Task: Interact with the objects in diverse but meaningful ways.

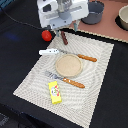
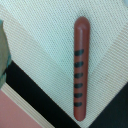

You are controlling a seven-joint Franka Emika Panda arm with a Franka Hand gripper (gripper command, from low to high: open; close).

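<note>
A dark brown stick (image 1: 64, 38) with dark stripes lies on the woven placemat (image 1: 95, 75) near its far edge. My gripper (image 1: 66, 29) hangs just above it, apart from it. Its fingers are spread wide open. In the wrist view the stick (image 2: 81, 70) lies alone on the mat with no fingers around it. A red tomato-like ball (image 1: 46, 35) rests on the black cloth beside the stick. A white oblong piece (image 1: 48, 51) lies near the plate. The yellow packet (image 1: 55, 92) with red print lies at the mat's near end.
A round tan plate (image 1: 67, 65) sits mid-mat between a wooden-handled knife (image 1: 80, 56) and fork (image 1: 65, 80). A grey pot and a cream-coloured bowl stand on a pinkish board at the back. A blurred grey shape (image 2: 3, 50) shows at the wrist view's edge.
</note>
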